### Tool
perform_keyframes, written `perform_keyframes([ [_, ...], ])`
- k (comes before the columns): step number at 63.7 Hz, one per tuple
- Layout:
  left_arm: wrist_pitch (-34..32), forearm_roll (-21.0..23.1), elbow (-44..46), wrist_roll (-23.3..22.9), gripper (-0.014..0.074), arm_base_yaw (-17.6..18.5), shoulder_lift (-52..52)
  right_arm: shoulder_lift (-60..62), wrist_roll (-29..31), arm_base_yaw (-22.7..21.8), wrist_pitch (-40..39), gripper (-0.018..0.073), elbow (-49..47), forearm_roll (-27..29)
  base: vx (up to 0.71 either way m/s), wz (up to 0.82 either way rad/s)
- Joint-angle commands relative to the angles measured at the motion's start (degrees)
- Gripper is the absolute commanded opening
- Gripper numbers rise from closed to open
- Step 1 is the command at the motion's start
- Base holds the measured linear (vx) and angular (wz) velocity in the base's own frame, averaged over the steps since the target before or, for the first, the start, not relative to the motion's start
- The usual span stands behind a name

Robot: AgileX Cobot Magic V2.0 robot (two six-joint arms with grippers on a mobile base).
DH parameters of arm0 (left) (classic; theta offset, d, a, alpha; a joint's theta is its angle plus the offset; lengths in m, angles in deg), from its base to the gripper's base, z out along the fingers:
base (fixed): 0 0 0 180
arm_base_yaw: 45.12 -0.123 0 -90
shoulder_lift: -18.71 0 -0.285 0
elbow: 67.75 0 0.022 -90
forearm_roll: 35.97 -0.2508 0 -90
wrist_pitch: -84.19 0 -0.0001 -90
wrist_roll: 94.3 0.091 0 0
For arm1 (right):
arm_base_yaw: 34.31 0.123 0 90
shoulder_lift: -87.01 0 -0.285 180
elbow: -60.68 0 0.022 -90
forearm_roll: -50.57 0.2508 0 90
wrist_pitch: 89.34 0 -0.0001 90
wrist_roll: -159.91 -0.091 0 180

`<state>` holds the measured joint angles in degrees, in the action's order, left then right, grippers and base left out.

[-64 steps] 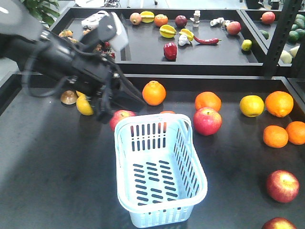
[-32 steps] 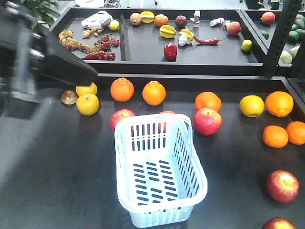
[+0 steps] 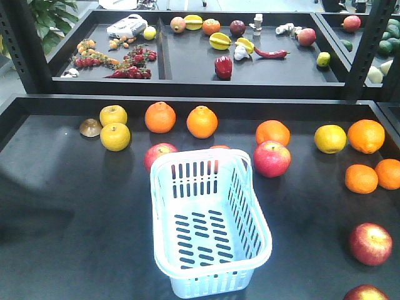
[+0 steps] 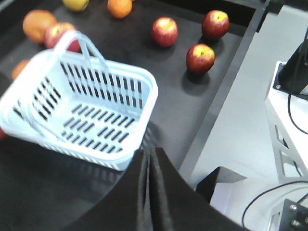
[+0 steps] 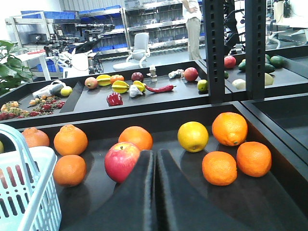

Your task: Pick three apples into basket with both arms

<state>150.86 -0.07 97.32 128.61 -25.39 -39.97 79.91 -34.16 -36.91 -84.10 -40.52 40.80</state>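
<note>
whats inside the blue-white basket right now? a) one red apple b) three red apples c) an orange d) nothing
d: the basket shows only its bare slotted bottom, while a red apple near its far right corner and another further right sit out on the table.

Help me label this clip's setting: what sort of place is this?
Likely a robotics lab, not a shop: black trays of loose fruit, shelving with blue bins, an office chair.
</note>
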Motion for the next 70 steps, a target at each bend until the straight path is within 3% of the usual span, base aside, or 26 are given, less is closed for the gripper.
perform_keyframes([
  [1, -7.81, 2.31, -6.6, -3.41, -0.0008, 0.14, 5.11, 0.65, 0.39, -0.26, -4.31, -0.0004, 0.77, -0.49, 0.0, 0.0],
  [21, -22.01, 2.31, -26.89, -9.92, -0.0008, 0.14, 20.94, 0.65, 0.39, -0.26, -4.31, -0.0004, 0.77, -0.49, 0.0, 0.0],
  [40, -30.84, 1.26, -29.48, -10.45, -0.0008, 0.14, 25.64, 0.65, 0.39, -0.26, -4.31, -0.0004, 0.77, -0.49, 0.0, 0.0],
  [53, -31.29, -7.74, -31.35, -11.17, -0.0008, 0.14, 25.64, 0.65, 0.39, -0.26, -4.31, -0.0004, 0.77, -0.49, 0.0, 0.0],
  [70, -35.62, -8.59, -37.42, -19.56, -0.0008, 0.14, 25.64, 0.65, 0.39, -0.26, -4.31, -0.0004, 0.77, -0.49, 0.0, 0.0],
])
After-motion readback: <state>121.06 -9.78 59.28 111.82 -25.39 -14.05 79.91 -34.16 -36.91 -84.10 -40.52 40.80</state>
